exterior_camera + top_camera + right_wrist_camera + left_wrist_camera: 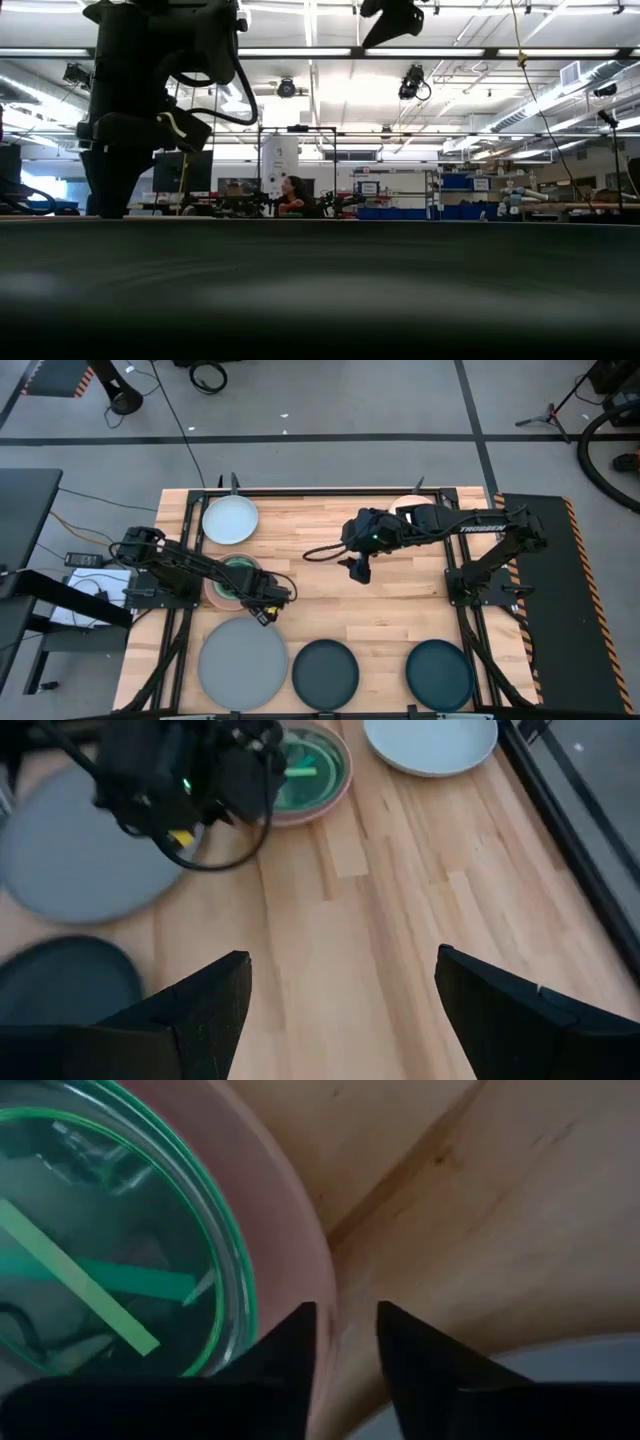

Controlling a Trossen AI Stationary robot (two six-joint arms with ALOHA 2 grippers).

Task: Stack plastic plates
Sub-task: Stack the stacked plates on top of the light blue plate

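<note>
Closing on the rim of the pink plate (pixel 300 1230), the left gripper (pixel 268 600) sits near the desk's left edge; its fingers (pixel 290 1345) stand nearly together, one on either side of that rim. A green-rimmed plate (pixel 120 1260) lies stacked inside the pink one. Just beside this pair, toward the front edge, rests the grey plate (pixel 243 663), with two teal plates (pixel 325 672) (pixel 439 672) in a row along the same edge toward the front right corner. A pale plate (pixel 231 520) lies near the back left corner, apart from the others. Another light plate (pixel 407 506) shows partly at the back edge, mostly hidden by the right arm. The right gripper (pixel 360 568) hovers above bare wood (pixel 340 920) at mid-desk, its fingers (pixel 210 995) spread wide with nothing between them. From table height, only dark arm shapes and the room behind are seen, with a person (pixel 294 197) seated far off.
</note>
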